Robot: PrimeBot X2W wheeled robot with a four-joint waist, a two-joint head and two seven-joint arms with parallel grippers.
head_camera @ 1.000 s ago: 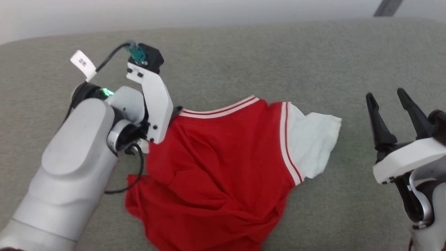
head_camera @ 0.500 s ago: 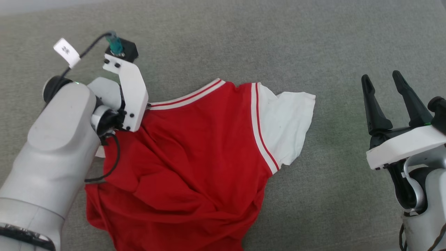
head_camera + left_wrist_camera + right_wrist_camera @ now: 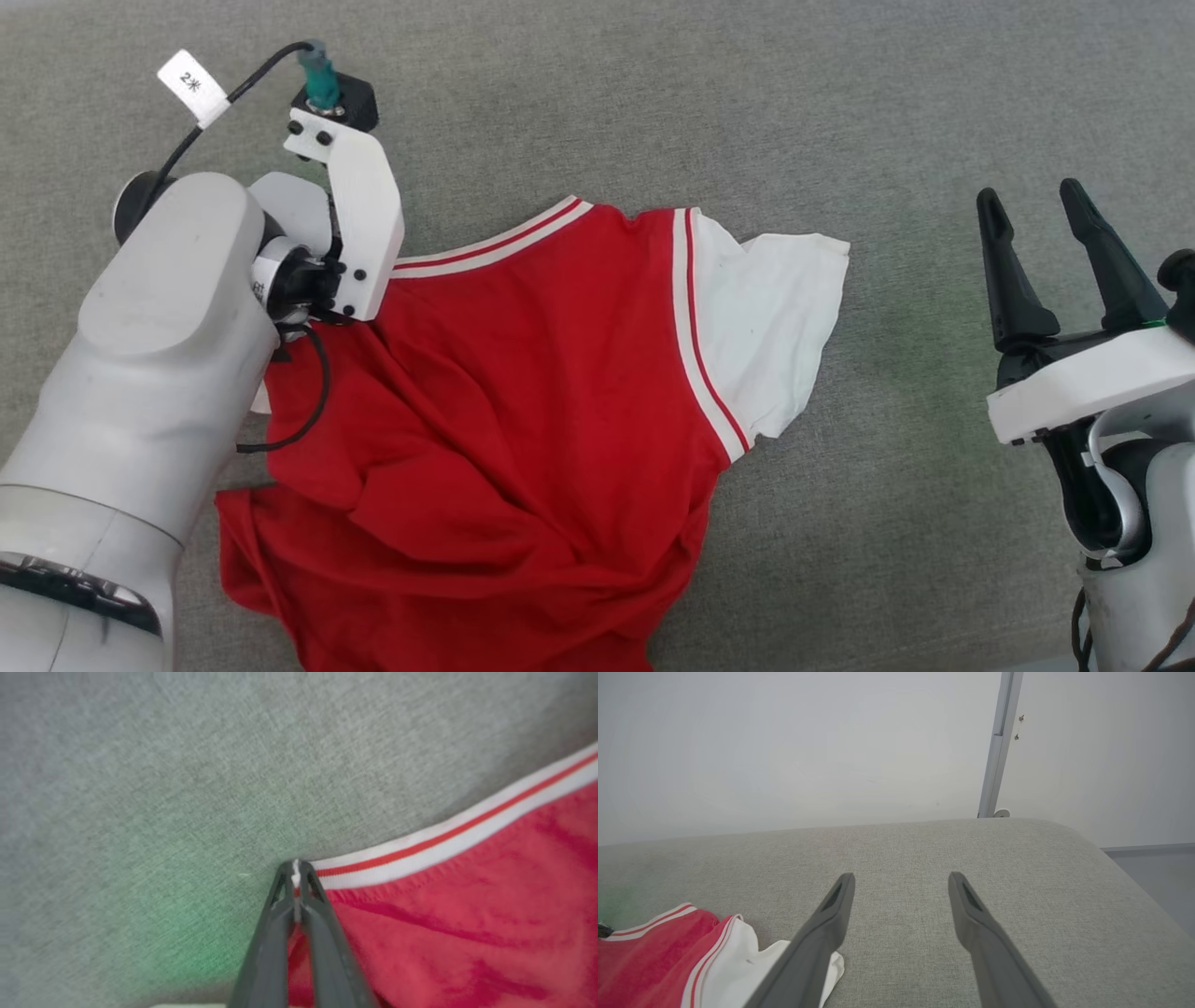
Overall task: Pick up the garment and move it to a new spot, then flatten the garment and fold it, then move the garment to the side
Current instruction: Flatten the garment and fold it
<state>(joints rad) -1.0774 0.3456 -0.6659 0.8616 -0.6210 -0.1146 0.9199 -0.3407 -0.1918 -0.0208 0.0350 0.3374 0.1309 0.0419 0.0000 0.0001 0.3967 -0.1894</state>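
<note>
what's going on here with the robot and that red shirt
A two-armed robot is working on a red garment that lies rumpled on a grey padded surface. Its left gripper is pinched shut on the garment at the end of the striped trim, low against the surface. The right gripper hangs open off to the right, apart from the white sleeve. The garment is not yet flattened or folded.

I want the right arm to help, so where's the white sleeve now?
In the head view the white sleeve lies on the grey cushion at the right side of the red jersey, apart from the open right claw.
</note>
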